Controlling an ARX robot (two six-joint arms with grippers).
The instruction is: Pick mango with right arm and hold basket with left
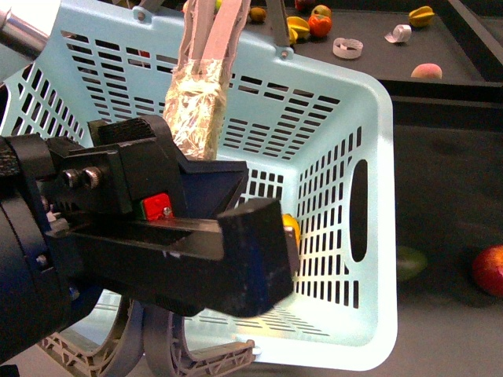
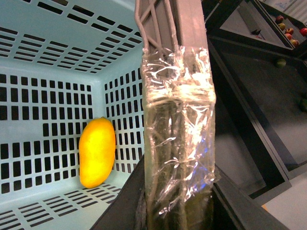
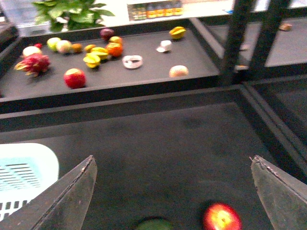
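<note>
The turquoise basket (image 1: 346, 118) fills the front view. My left gripper (image 1: 196, 236), bulky black and blue, is shut on the basket's tape-wrapped handle (image 2: 180, 134), which stands between its jaws. The yellow mango (image 2: 97, 152) lies inside the basket against a slotted wall; in the front view only a sliver of the mango (image 1: 292, 228) shows behind the left gripper. My right gripper (image 3: 172, 191) is open and empty above the dark table, beside the basket's corner (image 3: 24, 177). It does not show in the front view.
A red apple (image 3: 221, 218) and a dark green fruit (image 3: 154, 224) lie on the table just under the right gripper, right of the basket (image 1: 410, 261). A raised dark tray (image 3: 144, 81) with several fruits stands behind. Black frame posts (image 3: 235, 43) rise at the right.
</note>
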